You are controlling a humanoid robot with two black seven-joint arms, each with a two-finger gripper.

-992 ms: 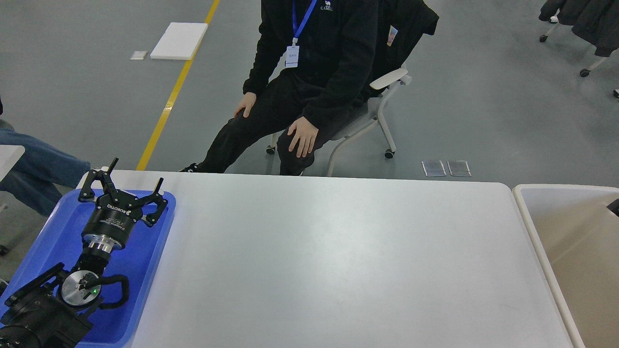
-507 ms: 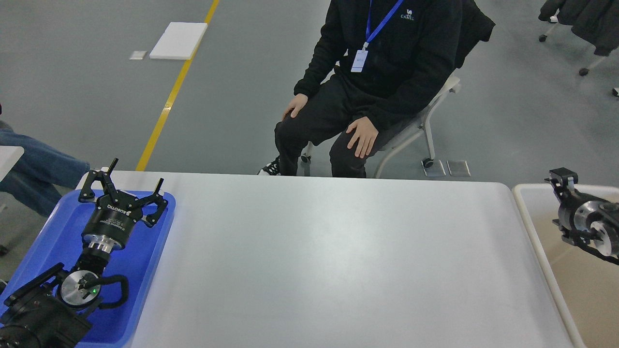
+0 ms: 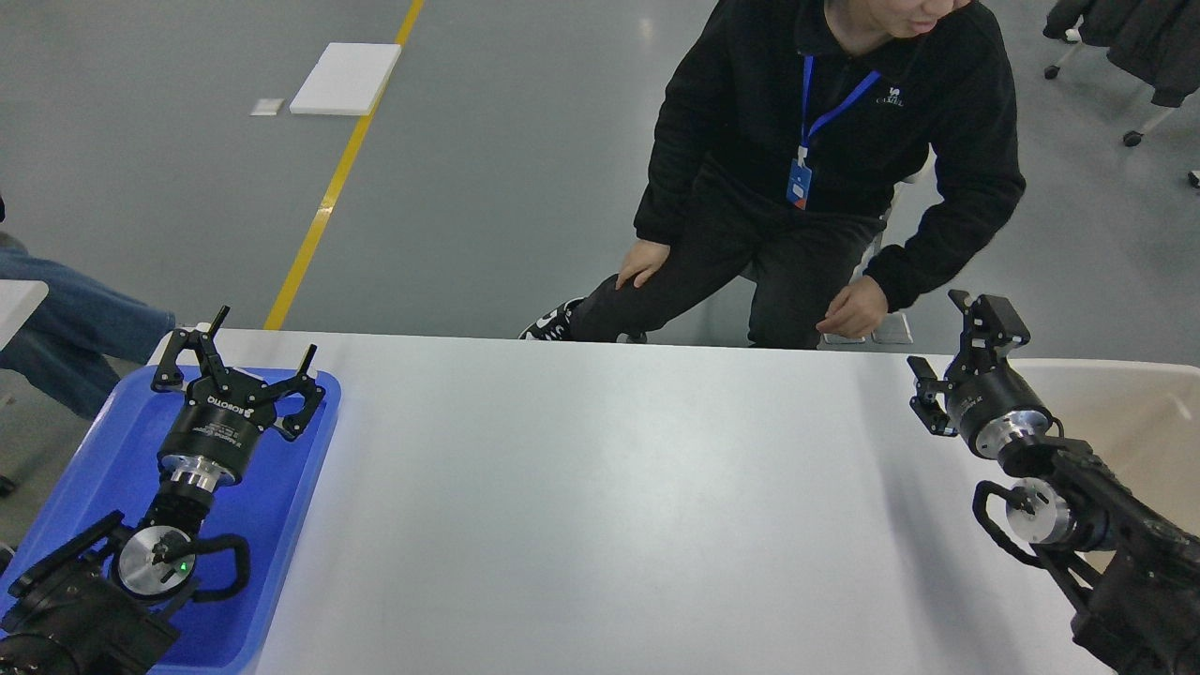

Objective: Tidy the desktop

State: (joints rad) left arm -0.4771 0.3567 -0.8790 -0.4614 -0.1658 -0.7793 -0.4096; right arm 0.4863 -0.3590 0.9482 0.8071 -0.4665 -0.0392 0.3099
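Note:
The desktop (image 3: 609, 487) is a large white tabletop with rounded corners, and nothing lies on its surface. My left gripper (image 3: 265, 334) is open and empty. It stands over the far end of the blue tray (image 3: 94, 459) at the desktop's left end. My right gripper (image 3: 936, 331) is open and empty. It hovers over the desktop's far right corner, beside the beige bin (image 3: 1139, 403).
A person in black (image 3: 825, 169) leans forward just behind the desktop's far edge, with one hand (image 3: 848, 314) close to my right gripper. Another person's leg in jeans (image 3: 75, 328) shows at the left. The bin stands against the desktop's right end.
My right arm has come into view from the right and moved left over the bin to the desktop's far right corner. The seated person has shifted right and leaned forward. My left arm has not moved.

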